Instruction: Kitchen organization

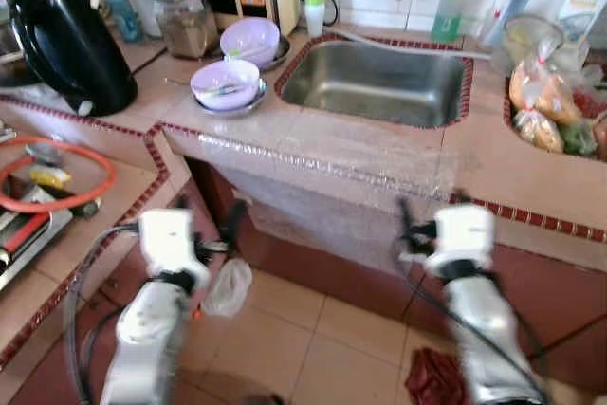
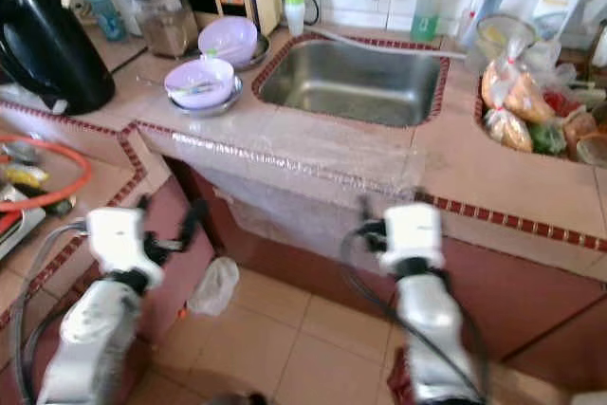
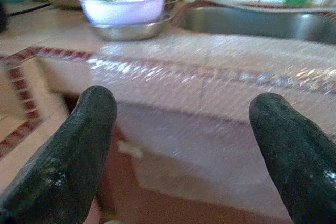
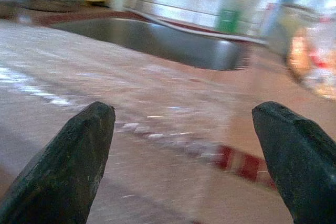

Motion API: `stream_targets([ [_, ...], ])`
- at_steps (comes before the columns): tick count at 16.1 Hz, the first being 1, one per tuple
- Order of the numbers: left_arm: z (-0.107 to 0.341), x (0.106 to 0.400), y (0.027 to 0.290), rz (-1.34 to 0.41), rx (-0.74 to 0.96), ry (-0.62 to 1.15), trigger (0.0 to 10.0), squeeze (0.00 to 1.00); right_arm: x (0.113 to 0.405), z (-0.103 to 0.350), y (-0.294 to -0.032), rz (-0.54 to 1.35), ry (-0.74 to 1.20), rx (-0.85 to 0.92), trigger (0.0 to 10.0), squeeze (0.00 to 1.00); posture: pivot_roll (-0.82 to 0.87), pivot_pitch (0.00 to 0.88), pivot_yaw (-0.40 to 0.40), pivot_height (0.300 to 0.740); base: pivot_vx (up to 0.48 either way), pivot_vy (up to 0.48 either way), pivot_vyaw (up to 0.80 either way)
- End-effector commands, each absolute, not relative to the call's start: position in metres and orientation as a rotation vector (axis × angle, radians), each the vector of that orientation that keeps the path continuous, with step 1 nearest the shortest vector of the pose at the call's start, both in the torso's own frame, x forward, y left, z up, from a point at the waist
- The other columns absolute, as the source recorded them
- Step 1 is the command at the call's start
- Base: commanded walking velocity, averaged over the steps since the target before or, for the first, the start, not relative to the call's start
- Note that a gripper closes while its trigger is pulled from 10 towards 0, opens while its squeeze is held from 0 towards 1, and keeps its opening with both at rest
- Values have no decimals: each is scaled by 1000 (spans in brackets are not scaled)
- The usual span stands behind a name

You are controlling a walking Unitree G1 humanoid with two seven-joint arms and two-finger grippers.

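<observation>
Two lavender bowls stand on the tiled counter to the left of the steel sink (image 1: 375, 82). The nearer bowl (image 1: 226, 81) sits on a metal plate with a spoon in it; the farther bowl (image 1: 250, 40) stands behind it. Both arms are held low in front of the counter's front edge. My left gripper (image 3: 181, 124) is open and empty below the counter's corner, pointing toward the bowls. My right gripper (image 4: 184, 129) is open and empty at the counter edge, in front of the sink's right side.
A black kettle (image 1: 66, 40) stands at the back left. A lower counter on the left holds an orange ring (image 1: 57, 177) and a stove. Bagged food (image 1: 541, 106) lies right of the sink, with bottles along the back wall. A plastic bag (image 1: 228, 286) and a red cloth (image 1: 432, 377) lie on the floor.
</observation>
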State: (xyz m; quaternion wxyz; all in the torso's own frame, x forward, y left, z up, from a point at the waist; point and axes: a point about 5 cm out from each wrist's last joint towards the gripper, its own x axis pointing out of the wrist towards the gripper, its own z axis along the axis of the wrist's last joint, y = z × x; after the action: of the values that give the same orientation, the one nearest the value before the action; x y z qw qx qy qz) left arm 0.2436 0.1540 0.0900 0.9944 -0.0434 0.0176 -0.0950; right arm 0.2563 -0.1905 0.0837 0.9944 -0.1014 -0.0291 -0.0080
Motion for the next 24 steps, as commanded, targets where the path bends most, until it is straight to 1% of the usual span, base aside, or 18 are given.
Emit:
stream_targets([
  [1, 98, 248, 163, -166, -58, 2, 10000, 0, 260, 88, -181, 6, -74, -175, 10000, 0, 9, 0, 38, 740, 0, 0, 0],
  [5, 101, 249, 161, -180, -75, 7, 10000, 0, 258, 83, -175, -19, -44, -225, 10000, 0, 0, 0, 39, 740, 0, 0, 0],
  [6, 102, 247, 160, -188, -69, 7, 10000, 0, 256, 83, -173, -3, -47, -165, 10000, 0, -3, 0, 41, 740, 0, 0, 0],
  [7, 102, 244, 159, -197, -71, 8, 10000, 0, 255, 85, -176, -44, -66, -138, 10000, 0, -4, 0, 42, 740, 0, 0, 0],
  [8, 103, 241, 159, -206, -70, 7, 10000, 0, 253, 86, -180, -86, -72, -156, 10000, 0, -3, 0, 42, 740, 0, 0, 0],
  [9, 103, 241, 158, -216, -72, 11, 10000, 0, 249, 83, -179, -57, -37, -144, 10000, 0, -2, 0, 40, 740, 0, 0, 0],
  [10, 103, 240, 157, -220, -74, 15, 10000, 0, 246, 82, -178, -38, -37, -149, 10000, 0, -2, 0, 39, 740, 0, 349, 0],
  [11, 103, 241, 156, -234, -75, 18, 10000, 0, 246, 81, -176, -18, -35, -118, 10000, 0, -1, 0, 39, 740, 0, 480, 0],
  [13, 103, 243, 154, -244, -72, 21, 10000, 0, 248, 81, -176, -22, -25, -113, 10000, 0, -1, 0, 38, 740, 0, 480, 0],
  [15, 102, 243, 154, -244, -73, 29, 10000, 0, 248, 82, -176, -22, -29, -117, 10000, 0, -2, 0, 36, 740, 0, 480, -800],
  [17, 100, 243, 153, -247, -69, 36, 10000, 0, 248, 85, -178, -21, -42, -109, 10000, 0, -3, 0, 31, 740, 0, 448, 0],
  [19, 100, 242, 150, -257, -64, 20, 10000, 0, 248, 85, -180, -26, -39, -122, 10000, 0, -1, 0, 24, 740, 0, 0, 0],
  [21, 98, 242, 149, -268, -105, 30, 10000, 0, 251, 83, -181, -37, -12, -139, 10000, 0, -2, 0, 17, 740, 0, 0, 0],
  [22, 99, 244, 150, -263, -76, 24, 10000, 0, 251, 83, -179, -45, -12, -155, 10000, 0, 0, 0, 12, 740, 0, 0, 0],
  [24, 100, 245, 151, -246, -80, 18, 10000, 0, 253, 83, -179, -58, -11, -162, 10000, 0, 1, 0, 7, 740, 0, 0, 0],
])
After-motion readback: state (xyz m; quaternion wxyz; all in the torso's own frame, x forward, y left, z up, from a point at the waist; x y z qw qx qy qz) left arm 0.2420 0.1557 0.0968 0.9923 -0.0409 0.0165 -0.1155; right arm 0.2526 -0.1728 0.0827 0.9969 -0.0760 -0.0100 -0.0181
